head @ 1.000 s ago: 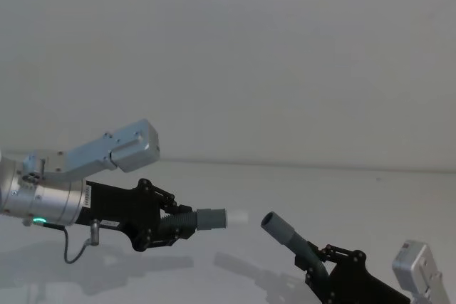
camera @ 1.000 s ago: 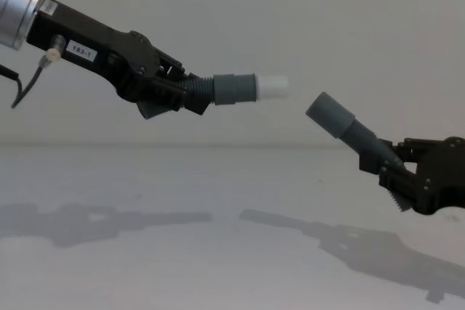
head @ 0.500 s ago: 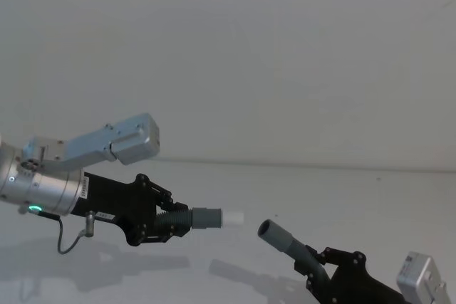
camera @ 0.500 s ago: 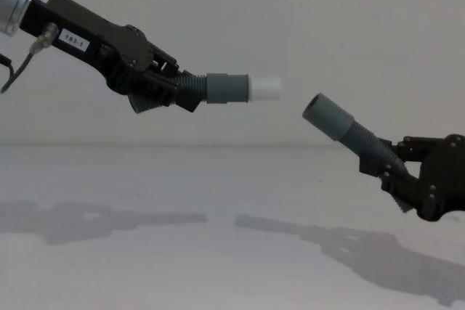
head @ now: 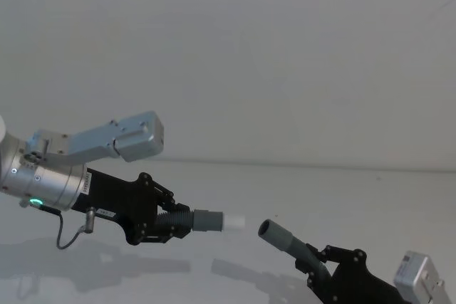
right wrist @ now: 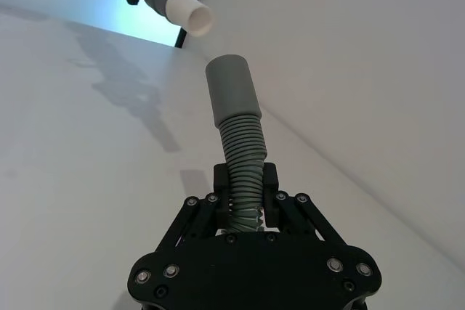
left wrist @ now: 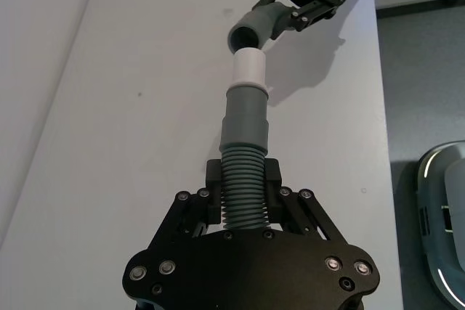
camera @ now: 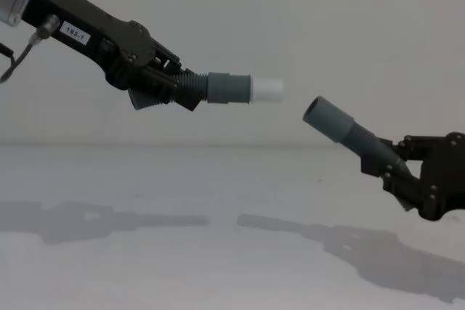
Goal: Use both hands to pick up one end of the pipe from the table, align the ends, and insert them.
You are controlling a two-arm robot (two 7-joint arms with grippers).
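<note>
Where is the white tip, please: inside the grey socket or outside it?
Outside. In the chest view a gap separates the left gripper's white tip from the right gripper's socket, which sits lower and tilted up.

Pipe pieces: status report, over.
Left gripper shut on white-tipped piece. Right gripper shut on socket piece. White tip not yet inserted. Nothing in the way.

Head view: we look forward and down from high up. The left gripper (head: 177, 222) enters at lower left and the right gripper (head: 318, 263) at the bottom edge, with the table (head: 342, 190) and wall (head: 249, 48) beyond.

Chest view: we sit lower, level across the table, side-on.

Left wrist view: we look close along the left pipe piece (left wrist: 243, 157) to its white tip (left wrist: 249, 68).

Right wrist view: likewise along the right pipe piece (right wrist: 240, 157) to its socket cuff (right wrist: 231, 91).

All four share the gap between tip and cuff.
</note>
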